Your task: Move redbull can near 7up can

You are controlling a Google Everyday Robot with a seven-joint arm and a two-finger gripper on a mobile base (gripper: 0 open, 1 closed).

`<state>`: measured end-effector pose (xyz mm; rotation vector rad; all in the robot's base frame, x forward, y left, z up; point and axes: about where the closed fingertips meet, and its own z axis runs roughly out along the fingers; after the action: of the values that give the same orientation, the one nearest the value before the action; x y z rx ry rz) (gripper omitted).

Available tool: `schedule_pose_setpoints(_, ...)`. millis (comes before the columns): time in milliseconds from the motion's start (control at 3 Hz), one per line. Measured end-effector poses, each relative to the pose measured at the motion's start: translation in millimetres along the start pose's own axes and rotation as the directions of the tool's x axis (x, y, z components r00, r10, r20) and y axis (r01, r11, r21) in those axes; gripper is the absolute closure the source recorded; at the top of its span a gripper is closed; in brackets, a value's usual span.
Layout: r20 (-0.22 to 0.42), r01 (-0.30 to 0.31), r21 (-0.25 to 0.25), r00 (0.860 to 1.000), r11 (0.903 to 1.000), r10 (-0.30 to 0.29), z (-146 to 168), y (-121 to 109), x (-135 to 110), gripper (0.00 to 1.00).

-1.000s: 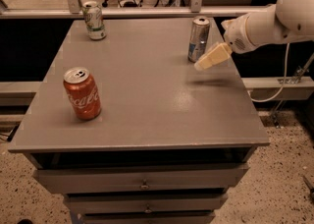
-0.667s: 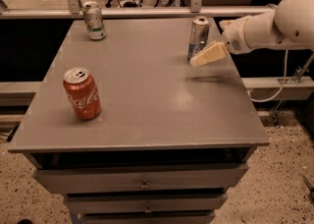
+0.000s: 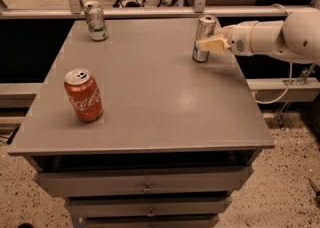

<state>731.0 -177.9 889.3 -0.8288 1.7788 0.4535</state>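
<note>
The redbull can (image 3: 203, 36), slim and silver with blue patches, stands upright at the far right of the grey table (image 3: 150, 92). My gripper (image 3: 210, 45) reaches in from the right on a white arm, its cream fingers (image 3: 214, 45) at the can's right side and partly across its front. The 7up can (image 3: 95, 20), pale white and green, stands upright at the far left corner, far from the redbull can.
A red Coca-Cola can (image 3: 83, 95) stands upright near the table's left front. Drawers (image 3: 145, 187) sit below the tabletop. A metal rail (image 3: 150, 12) runs behind the table's far edge. The arm (image 3: 270, 37) hangs over the right edge.
My gripper has moved left and back, from in front and to the right of the redbull can to against its middle. The cans have not moved.
</note>
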Motion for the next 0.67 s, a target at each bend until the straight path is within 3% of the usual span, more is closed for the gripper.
schedule_pose_setpoints(667,0.049,-0.047,-0.002,0.998,0.9989,0.047,2.2,-4.4,-2.0,0.94)
